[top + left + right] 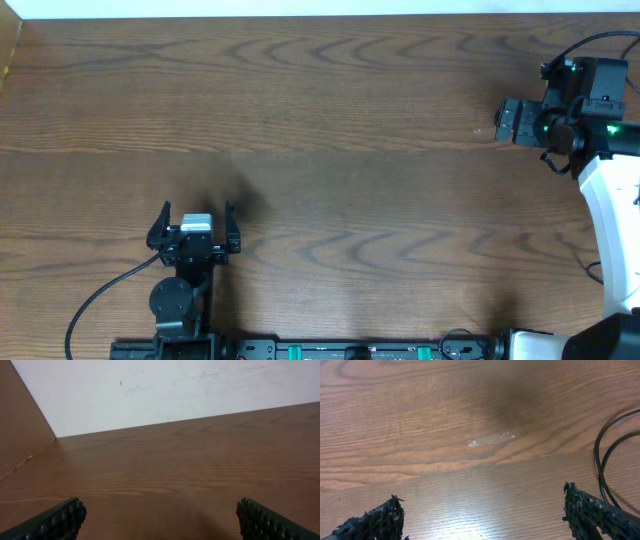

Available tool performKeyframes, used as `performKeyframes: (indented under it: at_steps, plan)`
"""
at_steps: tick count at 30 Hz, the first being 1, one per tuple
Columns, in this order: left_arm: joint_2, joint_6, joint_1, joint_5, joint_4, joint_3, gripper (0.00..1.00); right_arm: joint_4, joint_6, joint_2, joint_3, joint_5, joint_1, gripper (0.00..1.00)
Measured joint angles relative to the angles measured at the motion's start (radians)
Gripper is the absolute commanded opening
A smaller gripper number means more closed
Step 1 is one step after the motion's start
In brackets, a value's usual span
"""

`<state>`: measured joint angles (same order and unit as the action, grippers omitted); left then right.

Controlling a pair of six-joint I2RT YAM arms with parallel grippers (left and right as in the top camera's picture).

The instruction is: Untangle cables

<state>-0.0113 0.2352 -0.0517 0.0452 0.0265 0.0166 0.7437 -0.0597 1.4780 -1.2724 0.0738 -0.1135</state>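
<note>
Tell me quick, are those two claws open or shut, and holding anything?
Left gripper: open, holding nothing.
Right gripper: open, holding nothing.

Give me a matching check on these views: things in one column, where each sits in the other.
1 left gripper
2 right gripper
3 clear shiny scrap
4 white wall

a overhead, upper right
b on the table, ahead of the right gripper
c beyond the table's far edge, left wrist view
d overhead, lower left

Pairs: 1-d, 2-a, 3-b, 4-c
</note>
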Motion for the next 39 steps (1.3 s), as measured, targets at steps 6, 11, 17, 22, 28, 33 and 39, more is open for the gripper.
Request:
performKeyframes:
  at_steps: [6, 11, 17, 22, 28, 33, 39]
  plan:
    - [0.000, 0.000, 0.000, 0.000, 0.000, 0.000, 0.98, 0.000, 0.000, 0.000, 0.000, 0.000, 0.000, 0.99]
    - [0.000, 0.000, 0.000, 0.000, 0.000, 0.000, 0.98, 0.000, 0.000, 0.000, 0.000, 0.000, 0.000, 0.99]
    - [0.000, 0.000, 0.000, 0.000, 0.000, 0.000, 0.98, 0.000, 0.000, 0.000, 0.000, 0.000, 0.000, 0.99]
    - [0.000, 0.000, 0.000, 0.000, 0.000, 0.000, 0.98, 0.000, 0.000, 0.000, 0.000, 0.000, 0.000, 0.99]
    - [0.000, 0.000, 0.000, 0.000, 0.000, 0.000, 0.98, 0.000, 0.000, 0.000, 0.000, 0.000, 0.000, 0.99]
    - [0.000, 0.000, 0.000, 0.000, 0.000, 0.000, 0.98, 0.000, 0.000, 0.000, 0.000, 0.000, 0.000, 0.99]
    - [0.000, 0.000, 0.000, 0.000, 0.000, 0.000, 0.98, -0.031, 0.001, -0.045, 0.011, -0.008, 0.000, 0.99]
